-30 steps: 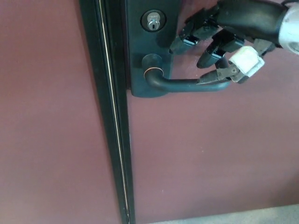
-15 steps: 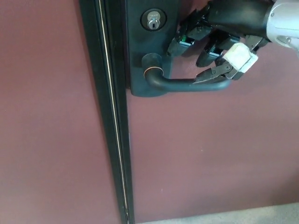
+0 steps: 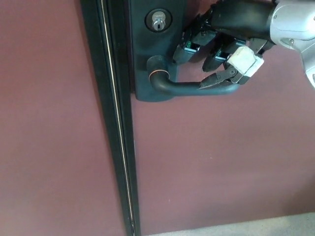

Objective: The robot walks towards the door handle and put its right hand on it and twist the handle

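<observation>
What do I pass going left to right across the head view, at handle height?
Door panel → black door edge strip → dark lock plate → lever handle → right hand, thumb on the lever's end.

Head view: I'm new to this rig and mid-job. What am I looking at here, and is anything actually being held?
This is the camera on the robot's head, looking down at a dark red door. The black robot hand coming in from the upper right is the robot's right one, its fingers apart. One fingertip lies along the far end of the black lever handle, which looks level, not yet turned. Nothing is gripped. Above the handle sits a silver keyhole. The left hand is out of view.
</observation>
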Motion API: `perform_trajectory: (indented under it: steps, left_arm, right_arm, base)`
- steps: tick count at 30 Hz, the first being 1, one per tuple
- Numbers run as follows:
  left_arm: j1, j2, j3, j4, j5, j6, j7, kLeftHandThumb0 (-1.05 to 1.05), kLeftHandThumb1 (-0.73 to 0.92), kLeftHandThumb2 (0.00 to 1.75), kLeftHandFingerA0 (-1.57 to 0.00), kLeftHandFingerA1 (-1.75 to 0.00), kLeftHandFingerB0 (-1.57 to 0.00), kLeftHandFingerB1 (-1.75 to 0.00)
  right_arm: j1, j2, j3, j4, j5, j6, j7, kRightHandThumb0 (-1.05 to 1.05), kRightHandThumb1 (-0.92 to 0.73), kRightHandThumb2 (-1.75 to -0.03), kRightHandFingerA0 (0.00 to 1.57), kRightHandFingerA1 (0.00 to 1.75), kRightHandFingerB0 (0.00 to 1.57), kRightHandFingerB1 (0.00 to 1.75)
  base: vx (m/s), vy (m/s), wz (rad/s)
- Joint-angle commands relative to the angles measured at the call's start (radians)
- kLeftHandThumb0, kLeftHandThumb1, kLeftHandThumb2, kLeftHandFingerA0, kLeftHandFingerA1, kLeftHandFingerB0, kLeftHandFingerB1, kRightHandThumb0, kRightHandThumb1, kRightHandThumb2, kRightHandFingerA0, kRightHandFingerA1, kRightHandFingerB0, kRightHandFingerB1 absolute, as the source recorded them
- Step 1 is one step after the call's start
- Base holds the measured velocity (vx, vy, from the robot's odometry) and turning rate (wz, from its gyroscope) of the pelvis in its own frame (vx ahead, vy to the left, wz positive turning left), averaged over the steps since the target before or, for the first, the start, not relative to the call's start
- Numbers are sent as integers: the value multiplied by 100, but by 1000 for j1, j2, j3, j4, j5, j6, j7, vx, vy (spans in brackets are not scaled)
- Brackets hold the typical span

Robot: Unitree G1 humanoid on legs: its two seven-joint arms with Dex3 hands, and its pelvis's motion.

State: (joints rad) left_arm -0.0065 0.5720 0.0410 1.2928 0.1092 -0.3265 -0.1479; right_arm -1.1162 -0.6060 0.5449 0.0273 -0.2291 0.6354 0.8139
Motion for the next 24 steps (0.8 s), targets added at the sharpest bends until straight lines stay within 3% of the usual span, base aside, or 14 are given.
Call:
perform_trajectory:
  steps: [1, 16, 17, 22, 23, 24]
  left_arm:
    - [-2, 3, -7, 2, 18, 10, 6, -36, 51, 68, -47, -47, -38, -43]
    - [11, 4, 19, 9, 3, 17, -7, -35, 51, 68, -46, -47, -38, -43]
    - [15, 5, 18, 9, 4, 19, -6, -28, 59, 58, -49, -40, -41, -36]
    - [10, 7, 15, 11, 9, 19, -4, -28, 59, 58, -49, -40, -41, -36]
    - [8, 2, 14, 11, 10, 25, 0, -35, 52, 68, -45, -46, -38, -43]
    - [13, 2, 14, 11, 10, 22, 2, -36, 51, 68, -46, -47, -38, -43]
  right_arm:
    - [-13, 16, 7, -1, -41, -20, 34, -47, -52, -55, 52, 40, 50, 37]
    - [55, 20, 27, -21, -69, -37, 88, -46, -52, -55, 52, 40, 49, 37]
    - [61, 19, 30, -31, -69, -27, 97, -46, -52, -56, 51, 40, 48, 37]
    - [66, 24, 27, -31, -73, -15, 116, -45, -52, -56, 52, 41, 48, 37]
    - [67, 24, 32, -36, -70, 0, 134, -50, -45, -71, 51, 50, 44, 46]
    - [72, 29, 38, -39, -73, 5, 139, -50, -45, -72, 54, 52, 44, 46]
  base:
    - [0, 0, 0]
    - [0, 0, 0]
    - [0, 0, 0]
    - [0, 0, 0]
    - [0, 0, 0]
    - [0, 0, 0]
